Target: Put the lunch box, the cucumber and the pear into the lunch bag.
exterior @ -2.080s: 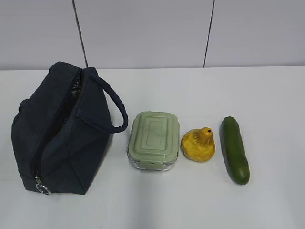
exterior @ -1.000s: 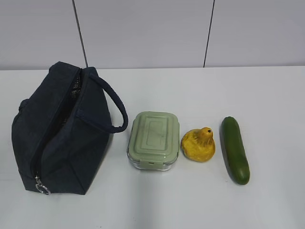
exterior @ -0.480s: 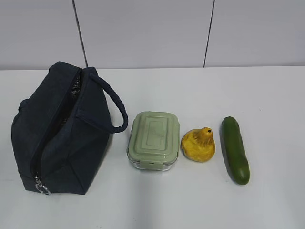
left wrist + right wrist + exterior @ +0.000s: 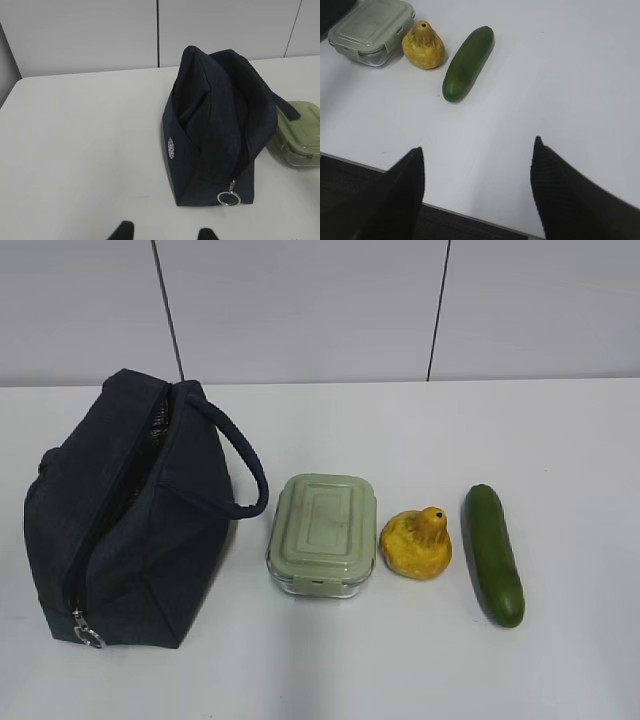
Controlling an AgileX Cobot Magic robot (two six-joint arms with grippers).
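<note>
The dark navy lunch bag [image 4: 130, 515] stands at the left of the white table, its zipper top gaping and a silver ring pull [image 4: 89, 637] at its near end. To its right lie the sage-lidded lunch box [image 4: 322, 534], the yellow pear [image 4: 417, 543] and the dark green cucumber [image 4: 492, 553] in a row. Neither arm shows in the exterior view. In the left wrist view my left gripper [image 4: 164, 232] stands open over bare table, short of the lunch bag [image 4: 220, 125]. My right gripper [image 4: 477, 147] is open wide near the table's front edge, well short of the cucumber [image 4: 467, 62].
A grey panelled wall [image 4: 320, 310] runs behind the table. The table's front edge [image 4: 370, 167] shows in the right wrist view with dark floor below. White table surface [image 4: 560, 440] stretches to the right of the cucumber and behind the row.
</note>
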